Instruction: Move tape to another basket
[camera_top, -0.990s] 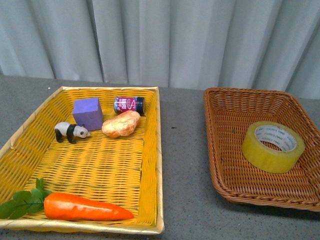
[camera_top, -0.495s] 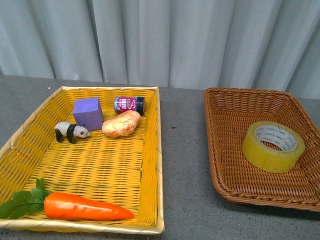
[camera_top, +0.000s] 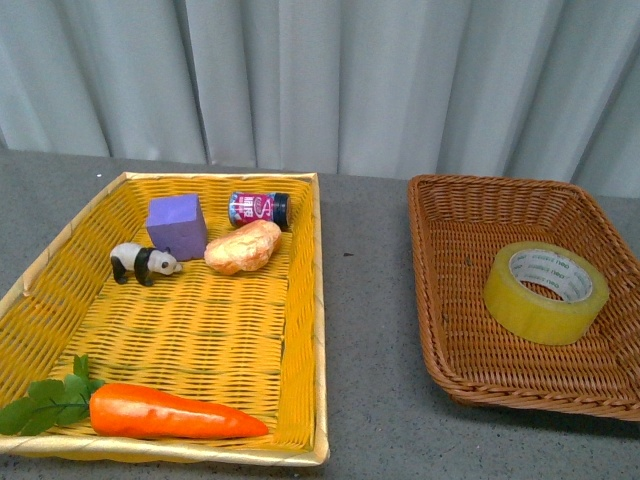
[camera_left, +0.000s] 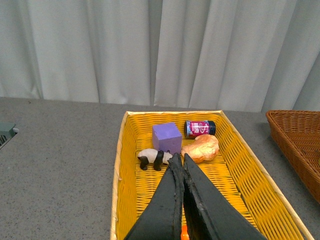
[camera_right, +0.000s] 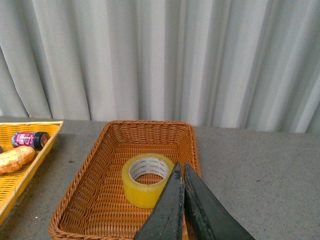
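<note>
The grey surface (camera_top: 365, 300) is flat and a bit speckled, and it holds two baskets well apart. The yellow basket (camera_top: 300, 300) is the biggest thing, a woven rectangle with a pale rim. The brown basket (camera_top: 440, 290) is woven wicker too, with sides that slope out.

The tape (camera_top: 546, 292) lies flat inside the brown basket, hole facing up. It is a fat round ring, see-through yellow, with a white inside that has printing on it.

In the yellow basket lie a smooth orange carrot (camera_top: 170, 413) with green leaves, a lumpy bread roll (camera_top: 242, 247), a purple block (camera_top: 176, 226), a small jar (camera_top: 258, 209) on its side, and a little panda (camera_top: 143, 262).

The left gripper (camera_left: 179, 159) hangs over the yellow basket, and the right gripper (camera_right: 180, 169) hangs just near the tape. Both pairs of fingers are pressed together and hold nothing.

What could go wrong? The fingers must spread first, or they will just bump the tape. The tape looks slick and round, so a poor pinch could let it slip or roll. It could also catch on the sloping wicker wall, or drop on the little toys.
</note>
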